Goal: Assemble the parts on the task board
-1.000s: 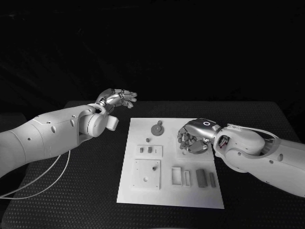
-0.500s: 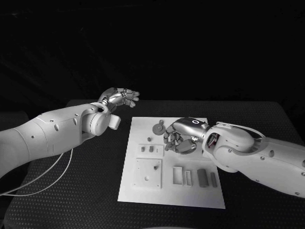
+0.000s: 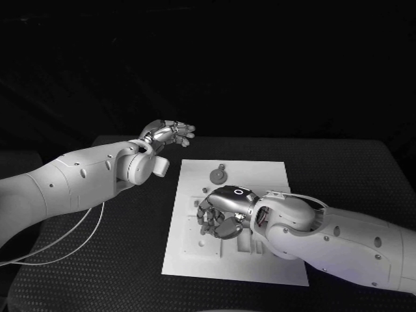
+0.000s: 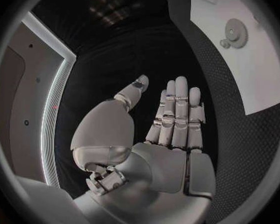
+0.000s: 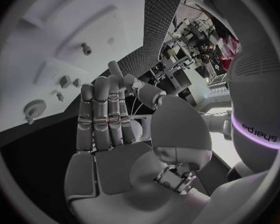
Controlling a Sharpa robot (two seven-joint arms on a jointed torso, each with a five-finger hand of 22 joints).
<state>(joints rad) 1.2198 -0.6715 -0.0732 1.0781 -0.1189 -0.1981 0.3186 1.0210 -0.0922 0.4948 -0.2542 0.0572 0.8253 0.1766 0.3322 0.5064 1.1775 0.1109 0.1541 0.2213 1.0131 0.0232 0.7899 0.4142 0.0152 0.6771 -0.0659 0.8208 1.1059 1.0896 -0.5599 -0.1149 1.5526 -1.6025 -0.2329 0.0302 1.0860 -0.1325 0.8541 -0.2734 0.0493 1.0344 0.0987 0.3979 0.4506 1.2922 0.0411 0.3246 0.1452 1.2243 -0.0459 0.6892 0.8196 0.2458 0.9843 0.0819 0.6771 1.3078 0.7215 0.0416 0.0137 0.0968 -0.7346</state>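
The white task board (image 3: 264, 172) lies in the middle of the black table. A grey gear (image 3: 218, 174) sits near its far edge. My right hand (image 3: 221, 212) hovers over the board's middle left, covering the small parts there, fingers pointing down with a small part held at their tips. In the right wrist view the right hand (image 5: 112, 129) has straight fingers and an empty palm, with the board (image 5: 65, 25), a peg (image 5: 85, 48) and the gear (image 5: 35, 107) beyond. My left hand (image 3: 168, 133) is raised off the board's far left corner. Its fingers (image 4: 176, 114) are straight and empty.
A raised square plate (image 3: 195, 246) shows at the board's near left, partly under my right hand. My right forearm (image 3: 330, 240) covers the board's near right. A white cable (image 3: 77, 240) hangs beside my left arm. Board corner (image 4: 264, 74) and gear (image 4: 237, 33) appear in the left wrist view.
My right hand has moved from the board's right middle across to its middle left and nearer me, the forearm following over the board. The left hand has barely moved.
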